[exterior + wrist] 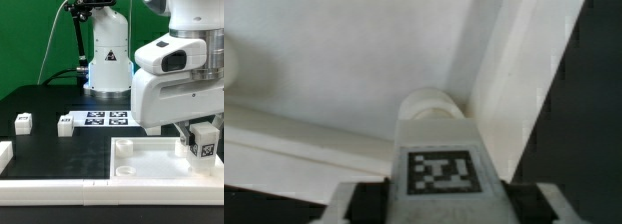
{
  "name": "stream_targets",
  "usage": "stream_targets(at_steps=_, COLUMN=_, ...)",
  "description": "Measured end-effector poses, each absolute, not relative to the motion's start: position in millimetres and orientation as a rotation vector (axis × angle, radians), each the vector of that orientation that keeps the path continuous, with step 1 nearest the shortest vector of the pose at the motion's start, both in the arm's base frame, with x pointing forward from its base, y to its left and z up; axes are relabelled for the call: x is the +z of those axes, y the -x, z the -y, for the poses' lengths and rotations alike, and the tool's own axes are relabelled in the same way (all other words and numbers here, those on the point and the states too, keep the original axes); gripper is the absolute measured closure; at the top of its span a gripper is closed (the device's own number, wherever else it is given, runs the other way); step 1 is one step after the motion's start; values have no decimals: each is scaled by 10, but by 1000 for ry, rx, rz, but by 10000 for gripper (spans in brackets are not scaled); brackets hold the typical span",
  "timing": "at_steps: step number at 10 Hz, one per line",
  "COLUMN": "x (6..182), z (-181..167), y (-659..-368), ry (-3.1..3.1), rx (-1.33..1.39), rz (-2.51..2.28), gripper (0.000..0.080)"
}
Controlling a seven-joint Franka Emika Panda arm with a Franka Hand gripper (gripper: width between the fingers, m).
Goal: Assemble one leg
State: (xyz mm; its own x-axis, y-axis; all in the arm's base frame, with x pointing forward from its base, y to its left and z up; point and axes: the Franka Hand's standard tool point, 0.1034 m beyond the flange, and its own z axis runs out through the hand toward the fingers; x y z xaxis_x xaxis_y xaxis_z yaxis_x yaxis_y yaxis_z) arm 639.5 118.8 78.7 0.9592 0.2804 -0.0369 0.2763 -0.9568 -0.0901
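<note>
Nearest in the exterior view, along the front edge: a long white rail [60, 190], with a short white piece [5, 153] at the exterior view's left. Just behind, on the black worktop [50, 150]: the large white square tray [150, 158], raised rim all round, a round socket [125, 171] in its near corner.

Over the tray's right side, at the exterior view's right: the leg [205, 141], upright, tag face outward. Sits pinched between the jaws, which close on its two flanks. Above it, the bulky white wrist housing [175, 80]; hides little of the tray's rear rim.

In the wrist view: the leg [441, 165] again, grey fingers [363, 205] tight on either side. Points its rounded tip into the tray [331, 80], just beside an inner corner of the rim. Cannot tell whether tip and tray floor touch. Past that rim, black worktop [589, 100].

Farther back, toward the exterior view's left: two loose blocks, one [23, 122] and another [66, 125], apart from each other and well apart from the tray. Just beside the second: the marker board [107, 118], lying flat. Behind that, the arm's white base [107, 60], then a green backdrop [30, 40].

Markings: square black-and-white coded tags on the leg, the blocks and the marker board; sharpest on the leg in the wrist view.
</note>
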Motion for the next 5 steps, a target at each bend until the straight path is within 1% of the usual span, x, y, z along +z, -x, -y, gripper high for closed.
stream_targets(at_steps=4, x=788, z=-1191, y=-6395, ry=3042, rx=80, rz=306, gripper=509)
stream_targets(at_steps=5, x=787, z=-1189, y=-6396, ry=3060, rx=89, rz=76, gripper=509)
